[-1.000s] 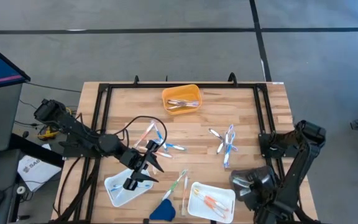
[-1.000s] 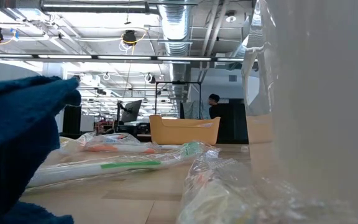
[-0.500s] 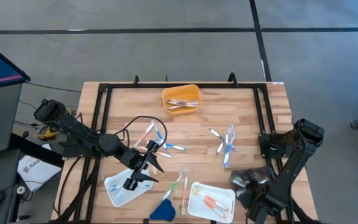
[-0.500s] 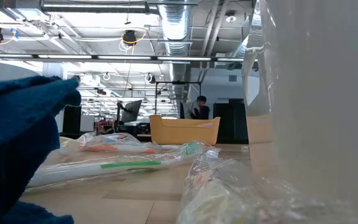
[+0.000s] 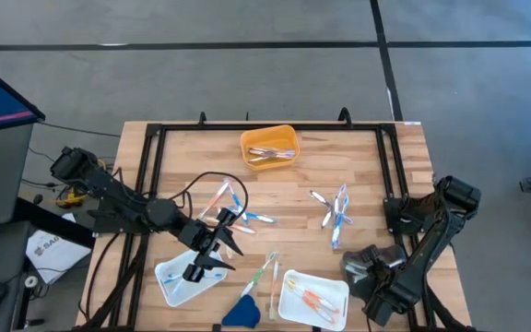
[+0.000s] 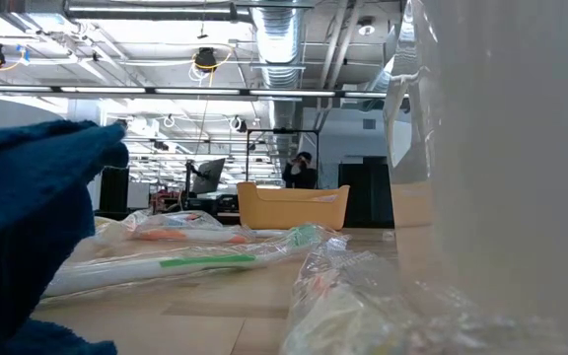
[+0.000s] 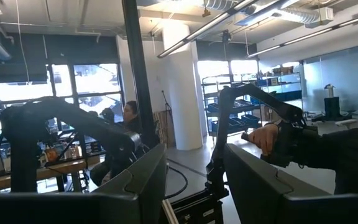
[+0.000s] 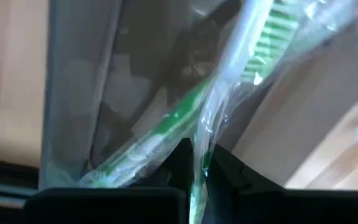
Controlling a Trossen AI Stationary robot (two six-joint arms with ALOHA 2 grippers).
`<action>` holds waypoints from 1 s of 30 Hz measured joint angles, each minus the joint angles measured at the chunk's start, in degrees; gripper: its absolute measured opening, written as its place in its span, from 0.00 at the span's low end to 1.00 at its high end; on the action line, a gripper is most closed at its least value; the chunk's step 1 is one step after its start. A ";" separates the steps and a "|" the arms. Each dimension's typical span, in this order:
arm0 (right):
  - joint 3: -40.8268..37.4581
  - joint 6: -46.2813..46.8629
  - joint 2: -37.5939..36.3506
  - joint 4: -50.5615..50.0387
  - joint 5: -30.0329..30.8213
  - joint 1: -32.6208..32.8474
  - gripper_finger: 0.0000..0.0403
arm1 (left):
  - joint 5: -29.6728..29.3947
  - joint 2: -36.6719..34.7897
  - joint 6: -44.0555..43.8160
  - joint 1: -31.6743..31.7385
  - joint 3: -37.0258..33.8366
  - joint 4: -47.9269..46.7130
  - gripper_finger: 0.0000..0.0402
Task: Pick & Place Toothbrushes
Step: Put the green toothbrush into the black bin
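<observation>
Wrapped toothbrushes lie in loose piles on the wooden table: one pile (image 5: 233, 214) at centre left, one (image 5: 336, 215) at centre right, a few (image 5: 267, 275) near the front. More lie in the orange tray (image 5: 268, 135) and in two white trays (image 5: 166, 281) (image 5: 332, 281). My left gripper (image 5: 212, 255) hovers open over the left white tray's far corner; its wrist view shows only the room between its fingers (image 7: 135, 186). My right gripper (image 5: 362, 269) sits by the right white tray, shut on a green toothbrush (image 8: 166, 124) in a clear wrapper. My right gripper pinches the green toothbrush's clear wrapper (image 8: 199, 152) between its two fingers, about midway along the brush. The green-and-white bristle end (image 8: 265, 57) reaches away from the fingers on one side, and the handle (image 8: 126, 163) on the other. The brush is clear of the table.
A dark-blue wedge (image 5: 241, 312) lies at the near edge between the white trays and fills the low view's left (image 6: 28, 237). A black rail frame (image 5: 155, 166) borders the table. A cable (image 5: 201, 184) loops over the left half. A person stands far behind the table (image 6: 302, 173).
My right arm's links have shifted by the table's near right corner, while its gripper has moved down a little. The left arm has kept still. The person in the room behind has walked toward the left.
</observation>
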 joint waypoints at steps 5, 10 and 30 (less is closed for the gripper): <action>-1.62 -0.02 0.00 3.40 -1.52 -0.90 0.04 | 0.00 0.00 0.00 0.00 0.00 -0.02 0.38; -3.79 -0.04 0.00 8.85 -1.93 -1.47 0.05 | 0.02 0.00 0.00 0.00 0.00 -0.02 0.38; -9.41 7.41 -0.07 16.21 -4.09 -2.42 0.10 | 0.00 -0.02 -0.02 0.00 0.00 -0.04 0.38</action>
